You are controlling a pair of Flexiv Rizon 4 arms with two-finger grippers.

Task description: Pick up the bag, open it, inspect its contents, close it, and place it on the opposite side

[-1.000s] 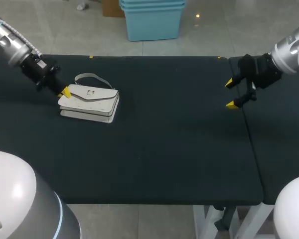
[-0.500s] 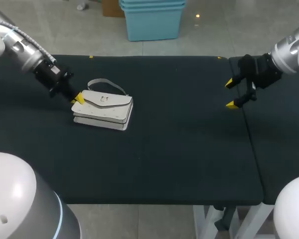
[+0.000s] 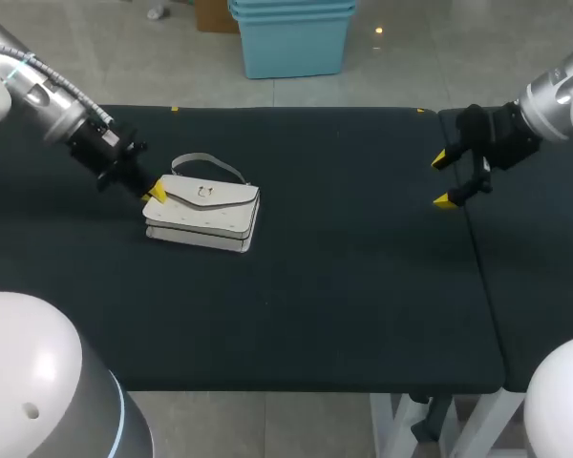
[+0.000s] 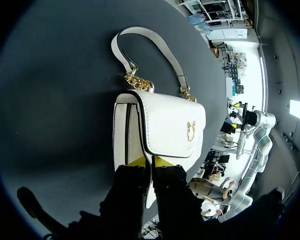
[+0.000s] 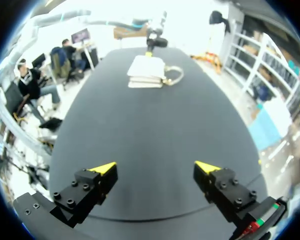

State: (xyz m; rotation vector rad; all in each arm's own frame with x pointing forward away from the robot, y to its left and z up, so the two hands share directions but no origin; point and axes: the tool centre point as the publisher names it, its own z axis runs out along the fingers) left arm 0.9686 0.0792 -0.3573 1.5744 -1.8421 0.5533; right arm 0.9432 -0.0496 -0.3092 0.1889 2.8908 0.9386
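Table (image 3: 363, 305): dark cloth; nearly all its bare run lies to the bag's right.

Bag (image 3: 205, 212): white, flapped, lying flat on the table, not yet lifted, flap down.

Left gripper (image 4: 149, 161): at the bag's left end, yellow tips drawn close with the flap's rim and end wall pinched between them. Reads as a closed grip on the bag, though the wrist view hides how deep the pads sit.

Right gripper (image 3: 443, 178): well to the bag's right, jaws spread wide, holding nothing.

Strap (image 4: 117, 50): loose arc on the cloth behind the bag, gold chain links at each root.

Clasp (image 4: 191, 126): small, gold, mid-flap, on the bag's front.

Step in hand, as judged: sliding the bag rightward across the table. A hold at one end will likely let the far end droop, so make any later lift slow and level. Bring the right gripper to the bag's free right end or flap rim for support before working the clasp. Mind the strap; it could snag a finger.
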